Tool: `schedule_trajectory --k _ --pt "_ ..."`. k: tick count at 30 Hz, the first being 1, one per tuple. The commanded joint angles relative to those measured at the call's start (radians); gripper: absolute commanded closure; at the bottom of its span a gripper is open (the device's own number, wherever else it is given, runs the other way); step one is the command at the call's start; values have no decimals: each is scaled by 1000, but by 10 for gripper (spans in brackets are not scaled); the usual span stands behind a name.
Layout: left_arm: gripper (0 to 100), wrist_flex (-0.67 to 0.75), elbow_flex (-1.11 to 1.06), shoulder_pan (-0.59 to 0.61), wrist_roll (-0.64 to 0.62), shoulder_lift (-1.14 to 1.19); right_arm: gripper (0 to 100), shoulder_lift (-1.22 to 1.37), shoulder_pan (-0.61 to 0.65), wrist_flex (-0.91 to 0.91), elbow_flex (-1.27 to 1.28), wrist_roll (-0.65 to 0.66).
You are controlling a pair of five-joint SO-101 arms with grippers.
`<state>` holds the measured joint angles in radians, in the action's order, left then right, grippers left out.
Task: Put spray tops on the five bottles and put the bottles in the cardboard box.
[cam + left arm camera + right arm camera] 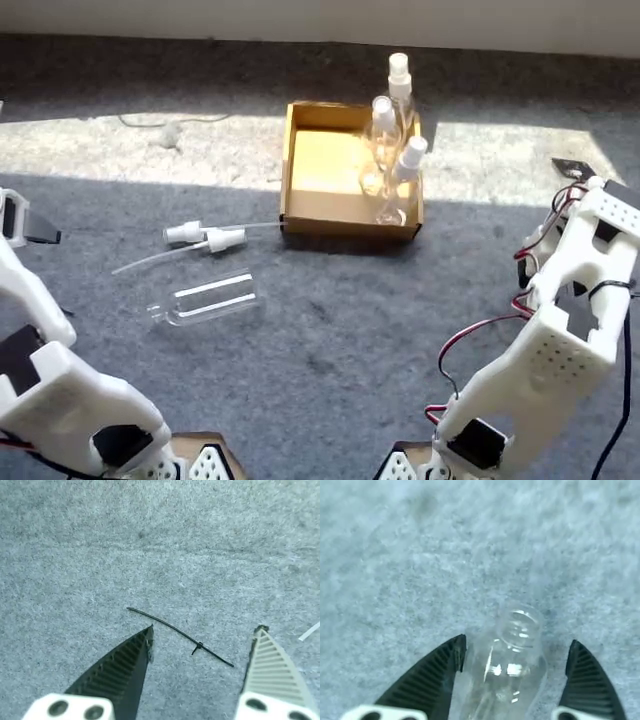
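Note:
Three clear bottles with white spray tops (385,150) stand at the right end of the cardboard box (320,170). A clear bottle (205,300) without a top lies on the carpet left of centre. Just above it lie two loose spray tops (205,237) with thin tubes. In the right wrist view, another topless bottle (512,667) sits on the carpet between the fingers of my right gripper (517,642), which is open with a gap at one side. My left gripper (205,630) is open above bare carpet and a black cable tie (180,636).
Grey carpet covers the table, with a sunlit strip on either side of the box. The left arm (50,390) stands at the near left and the right arm (570,320) at the near right. A thin cord (170,125) lies at the back left.

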<state>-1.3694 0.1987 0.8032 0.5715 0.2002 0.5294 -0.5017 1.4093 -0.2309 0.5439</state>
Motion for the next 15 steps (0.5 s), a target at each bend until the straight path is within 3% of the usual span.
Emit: schedule_trajectory --k 1,5,15 --pt "710 -6 41 -44 -3 -10 728 1 -7 12 -47 -9" --pt "710 -6 45 -47 -3 -10 786 2 -15 56 -31 -9" --pt "710 -8 39 -48 -3 -10 810 7 -25 73 -16 -60"
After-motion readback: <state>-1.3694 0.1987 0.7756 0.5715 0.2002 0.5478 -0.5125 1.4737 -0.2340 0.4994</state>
